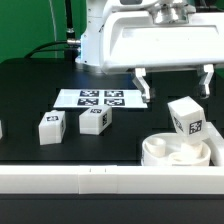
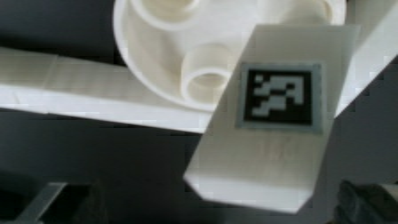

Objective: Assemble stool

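The round white stool seat (image 1: 158,152) lies at the exterior view's lower right, up against the long white rail (image 1: 80,182). One white leg (image 1: 187,118) with a marker tag stands tilted on the seat. My gripper (image 1: 175,96) hangs just above it, with the jaws spread wide and not touching it. In the wrist view the leg (image 2: 267,110) fills the middle between the dark fingers, with a gap on each side. Its far end is over the seat (image 2: 157,40). Two more legs (image 1: 51,128) (image 1: 94,120) lie on the black table.
The marker board (image 1: 100,98) lies behind the two loose legs. Another white part shows at the exterior view's left edge (image 1: 2,128). The rail also shows in the wrist view (image 2: 71,88). The robot base (image 1: 95,40) stands at the back.
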